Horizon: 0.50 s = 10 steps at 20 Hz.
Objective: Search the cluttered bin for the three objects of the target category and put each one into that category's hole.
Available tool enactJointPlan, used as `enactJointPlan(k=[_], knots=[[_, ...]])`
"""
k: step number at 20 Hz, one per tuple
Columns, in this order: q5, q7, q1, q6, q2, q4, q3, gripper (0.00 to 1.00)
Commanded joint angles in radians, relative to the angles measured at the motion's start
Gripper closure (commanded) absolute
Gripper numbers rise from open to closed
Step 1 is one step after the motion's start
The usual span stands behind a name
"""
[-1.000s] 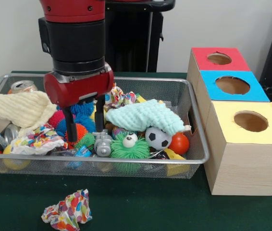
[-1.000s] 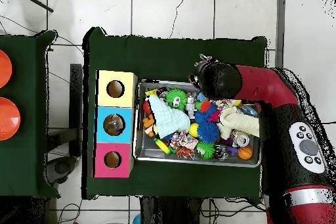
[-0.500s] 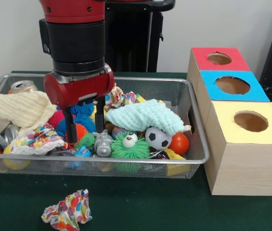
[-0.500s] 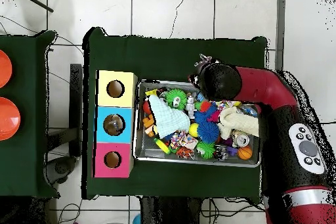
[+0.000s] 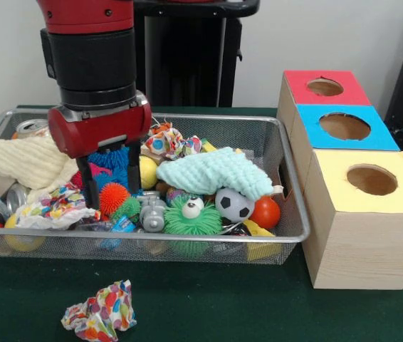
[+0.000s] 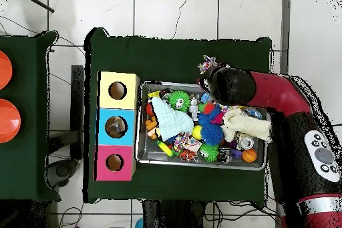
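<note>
The red and black pincer [image 5: 109, 187] is being held low over one end of the wire-mesh bin [image 5: 287, 187], its two dark fingers [image 5: 85, 184] spread apart and gripping nothing. Between and just behind them, a blue spiky rubber ball [image 5: 113, 164] is lying, with a smaller orange spiky ball [image 5: 113, 197] just below it and a small green one beside that.

Which category is being sought cannot be told from the scene, but the spiky balls look like the likeliest set, since three or more are lying together under the pincer. They are being judged light, soft and springy; the rubber spines are likely to bend and slip, so a hold across the ball's middle, closing well into the body, is being advised.

Further along, a green spiky toy with one eye [image 5: 192, 214], a small football-patterned ball [image 5: 234, 204] and a pale mint knitted cloth [image 5: 213, 172] are lying, and a cream cloth [image 5: 25, 161] is draped at the pincer's end of the bin. Beside the bin, a wooden box [image 5: 362, 242] with red, blue and yellow holed tops is standing on the green desk [image 5: 258, 306], where a crumpled patterned paper wad [image 5: 100, 312] is lying apart.
</note>
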<state>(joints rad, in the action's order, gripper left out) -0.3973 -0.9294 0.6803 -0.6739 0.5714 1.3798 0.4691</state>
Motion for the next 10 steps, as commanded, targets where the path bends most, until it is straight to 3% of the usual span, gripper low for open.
enactJointPlan(k=[1, 10], knots=[[-0.022, 0.148, 0.045, -0.048, -0.037, 0.084, 0.101, 0.0], [-0.086, 0.243, 0.06, -0.063, -0.045, 0.083, 0.153, 0.0]])
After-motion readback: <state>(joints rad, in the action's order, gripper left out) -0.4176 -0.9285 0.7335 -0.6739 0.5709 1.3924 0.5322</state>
